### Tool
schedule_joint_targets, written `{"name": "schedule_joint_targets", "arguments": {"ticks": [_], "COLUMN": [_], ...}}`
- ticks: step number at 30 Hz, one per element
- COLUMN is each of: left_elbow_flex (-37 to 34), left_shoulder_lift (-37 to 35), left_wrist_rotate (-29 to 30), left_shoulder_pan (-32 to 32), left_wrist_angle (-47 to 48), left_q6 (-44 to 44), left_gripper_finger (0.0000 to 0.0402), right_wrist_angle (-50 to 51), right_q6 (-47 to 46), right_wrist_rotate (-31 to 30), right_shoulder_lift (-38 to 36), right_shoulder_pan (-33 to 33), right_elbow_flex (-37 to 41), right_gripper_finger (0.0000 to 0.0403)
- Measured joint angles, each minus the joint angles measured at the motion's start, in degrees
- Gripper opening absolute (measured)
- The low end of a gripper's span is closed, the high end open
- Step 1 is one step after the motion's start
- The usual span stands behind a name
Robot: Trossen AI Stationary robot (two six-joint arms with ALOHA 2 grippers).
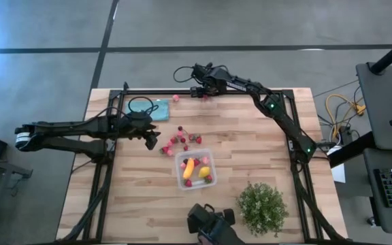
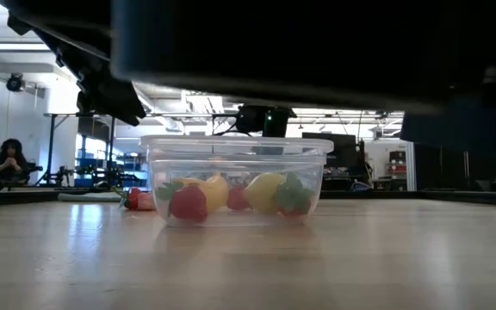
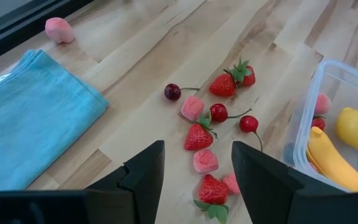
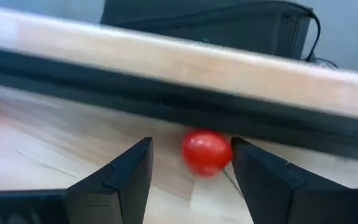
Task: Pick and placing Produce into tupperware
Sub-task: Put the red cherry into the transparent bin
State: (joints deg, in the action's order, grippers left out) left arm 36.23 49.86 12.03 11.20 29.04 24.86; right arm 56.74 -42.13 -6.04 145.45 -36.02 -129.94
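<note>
A grey concrete floor surrounds the light wooden desk [image 1: 141, 197], with a person seated far off in the room behind; the clear tupperware [image 1: 196, 169] sits near the middle of the desk, holding a yellow banana, a lemon and a few red berries; more Produce [image 3: 199, 136], strawberries, cherries and pink bits, lies scattered on the wood just beside it, towards the teal cloth [image 1: 158, 107]; the left claw [image 3: 197, 167] hangs above this scatter, its fingers spread apart and grasping nothing; the right claw [image 4: 191, 163] is low at the far edge of the desk, released, with a red berry [image 4: 206, 152] between its parted fingers but not clenched; a green bush [image 1: 262, 208] stands at the near edge
</note>
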Motion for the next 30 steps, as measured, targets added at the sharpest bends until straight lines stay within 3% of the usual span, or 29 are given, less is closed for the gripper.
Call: {"name": "schedule_joint_targets", "arguments": {"ticks": [14, 24, 30], "left_elbow_flex": [0.0, 0.0, 0.0], "left_shoulder_lift": [-0.01, 0.0, 0.0], "left_wrist_rotate": [0.42, 0.42, 0.42], "left_shoulder_pan": [0.0, -0.01, -0.01], "left_wrist_angle": [0.07, 0.09, 0.09], "left_q6": [-0.11, -0.11, -0.1], "left_gripper_finger": [0.0173, 0.0173, 0.0173], "right_wrist_angle": [-0.23, 0.15, 0.96], "right_q6": [0.81, 2.15, 2.33], "right_wrist_rotate": [0.0, 0.48, 0.66], "right_shoulder_lift": [0.0, 0.0, 0.0], "right_shoulder_pan": [-0.14, -0.12, -0.12], "right_elbow_flex": [-0.09, -0.05, -0.05], "right_gripper_finger": [0.0152, 0.0152, 0.0129]}}
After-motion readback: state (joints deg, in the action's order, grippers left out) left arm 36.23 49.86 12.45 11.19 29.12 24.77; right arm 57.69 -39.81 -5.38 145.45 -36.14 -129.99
